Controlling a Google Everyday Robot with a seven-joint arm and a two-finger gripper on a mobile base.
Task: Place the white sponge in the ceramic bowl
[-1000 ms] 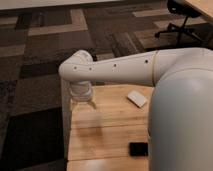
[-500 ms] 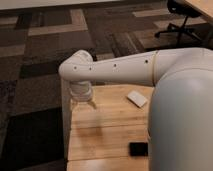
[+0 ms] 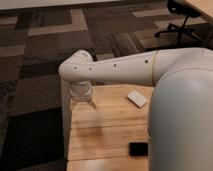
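Observation:
The white sponge (image 3: pixel 136 98) lies flat on the wooden table (image 3: pixel 107 132), near its far edge and right beside the bulk of my arm. My gripper (image 3: pixel 83 105) hangs downward at the table's far left corner, well left of the sponge. Its fingers stand apart with nothing between them, so it is open. The ceramic bowl is out of view; my large white arm covers the right part of the table.
A black phone (image 3: pixel 138 148) lies on the table near its front edge. Dark patterned carpet surrounds the table. An office chair (image 3: pixel 179 20) and the edge of a desk stand at the far right.

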